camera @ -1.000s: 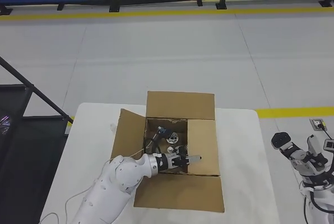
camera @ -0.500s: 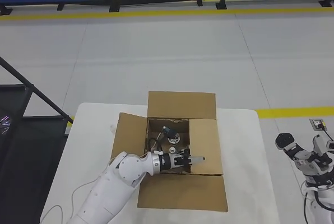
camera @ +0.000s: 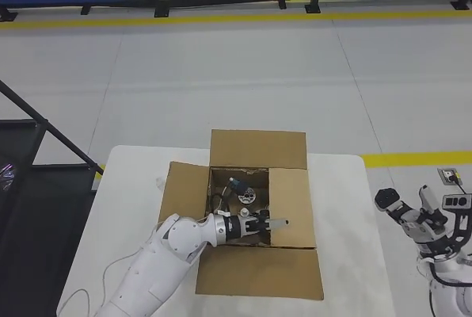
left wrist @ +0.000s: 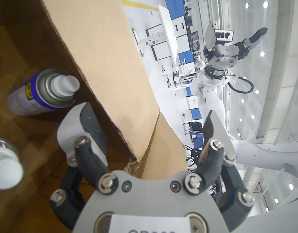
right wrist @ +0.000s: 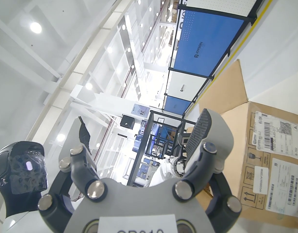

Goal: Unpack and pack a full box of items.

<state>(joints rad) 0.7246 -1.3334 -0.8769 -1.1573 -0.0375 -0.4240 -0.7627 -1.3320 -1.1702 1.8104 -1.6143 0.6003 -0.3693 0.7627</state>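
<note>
The left gripper (left wrist: 145, 120) was wide open, holding nothing, the box (left wrist: 110, 49) flap between its fingers (left wrist: 90, 122). The spray can (left wrist: 39, 93) sat in the box just beside one finger. The right gripper (camera: 394, 202), open too, was far off.

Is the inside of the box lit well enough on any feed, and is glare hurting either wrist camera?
Top view: cardboard box interior shadowed, contents hard to tell. Left wrist view: dim inside, yet the spray can is well lit; ceiling lights glare beyond. Right wrist view: ceiling lamps bloom, roof beams bow.
</note>
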